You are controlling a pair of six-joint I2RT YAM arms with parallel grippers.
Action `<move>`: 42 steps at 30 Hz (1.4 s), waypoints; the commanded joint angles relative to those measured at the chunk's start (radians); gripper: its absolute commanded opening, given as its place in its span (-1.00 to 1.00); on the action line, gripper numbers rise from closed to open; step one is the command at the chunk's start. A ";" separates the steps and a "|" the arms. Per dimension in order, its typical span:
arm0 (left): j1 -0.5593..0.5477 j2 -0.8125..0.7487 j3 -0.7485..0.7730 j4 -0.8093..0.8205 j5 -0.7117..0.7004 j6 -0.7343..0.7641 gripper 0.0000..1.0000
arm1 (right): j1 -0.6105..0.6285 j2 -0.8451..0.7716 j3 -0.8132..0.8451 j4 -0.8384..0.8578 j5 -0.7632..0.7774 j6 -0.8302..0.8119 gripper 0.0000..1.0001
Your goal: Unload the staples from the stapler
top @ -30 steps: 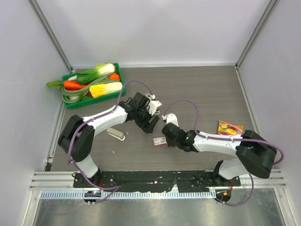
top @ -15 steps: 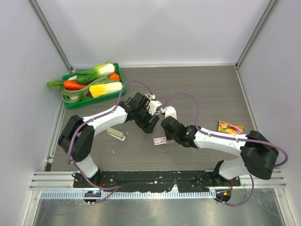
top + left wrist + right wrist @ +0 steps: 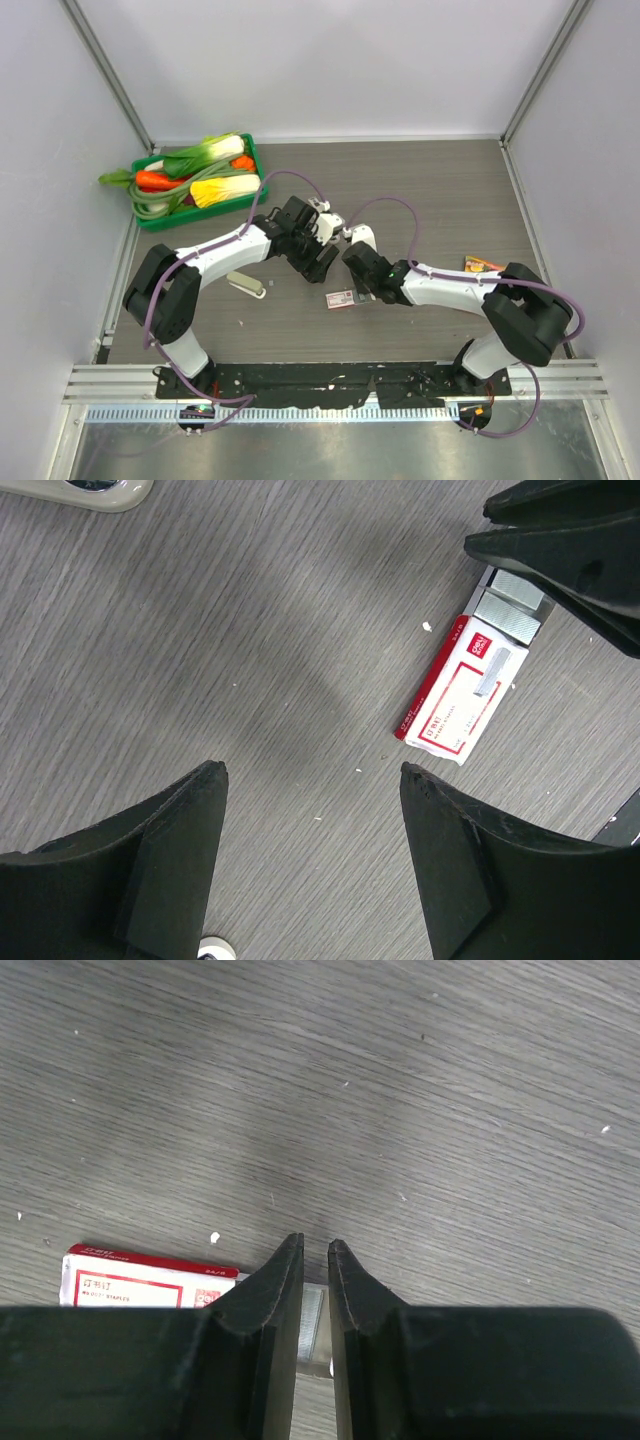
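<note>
Right gripper [image 3: 315, 1247] shifted toward the back, fingers now slightly apart above staples [image 3: 510, 605]; left gripper [image 3: 312, 770] gaping, idle; unload looks nearly done

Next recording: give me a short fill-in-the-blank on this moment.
The left gripper stands ___.
The vegetables lie in a ___ tray.
The printed box beside the staples is white with a ___ edge.
Missing words: open; green; red.
</note>
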 commanded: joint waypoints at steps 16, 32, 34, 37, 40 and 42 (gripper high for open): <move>0.004 -0.026 0.019 0.012 0.012 -0.002 0.47 | -0.001 -0.077 -0.050 0.020 -0.053 -0.001 -0.66; 0.004 -0.029 0.016 0.017 0.011 -0.004 0.47 | -0.001 0.000 0.009 0.027 -0.010 -0.008 -0.70; 0.004 -0.032 0.010 0.015 0.009 -0.002 0.47 | -0.001 0.011 0.009 0.040 -0.018 -0.007 -0.70; 0.004 -0.037 0.008 0.018 0.006 0.001 0.47 | -0.001 0.005 0.003 0.045 -0.033 -0.005 -0.71; 0.004 -0.037 0.008 0.021 0.007 0.001 0.47 | -0.001 -0.014 -0.010 0.040 -0.046 -0.002 -0.73; 0.004 -0.033 0.010 0.021 0.009 -0.001 0.47 | -0.001 -0.041 -0.022 0.034 -0.052 0.003 -0.74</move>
